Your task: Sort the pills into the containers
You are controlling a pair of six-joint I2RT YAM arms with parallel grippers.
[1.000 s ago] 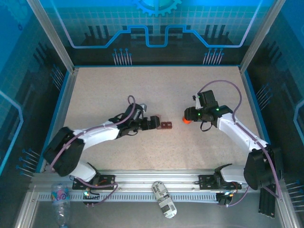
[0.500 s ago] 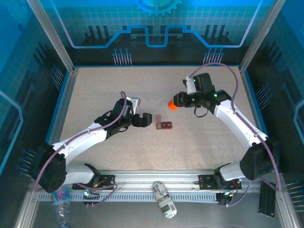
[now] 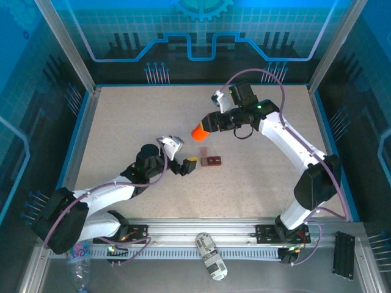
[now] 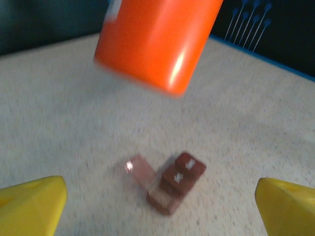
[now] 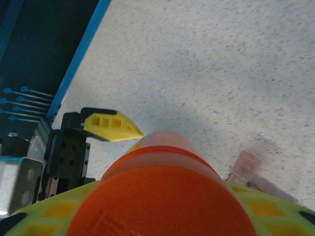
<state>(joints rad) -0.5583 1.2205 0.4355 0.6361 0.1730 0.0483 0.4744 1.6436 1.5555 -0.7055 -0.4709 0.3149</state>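
My right gripper (image 3: 208,126) is shut on an orange bottle (image 3: 198,132), held tilted in the air just left of and beyond the containers (image 3: 213,161). That bottle (image 5: 162,196) sits between the yellow-green fingers (image 5: 275,201) of the right gripper (image 5: 162,219). The containers (image 4: 179,177) are a small maroon box on the table, with one translucent pink lid (image 4: 140,170) flipped open. My left gripper (image 3: 187,165) stands open just left of the box, well above the table. In its wrist view the bottle (image 4: 157,42) hangs above the box, between the left gripper's (image 4: 160,206) spread jaws. The pills are out of view.
Blue-edged walls (image 3: 85,122) ring the speckled tabletop (image 3: 134,116). A clear plastic bottle (image 3: 77,256) and a labelled can (image 3: 211,256) lie on the front rail outside the table, by the arm bases.
My right arm has carried the orange bottle left and away, from the box's right to its far left. The left gripper rose beside the box, and a pink lid now stands open.
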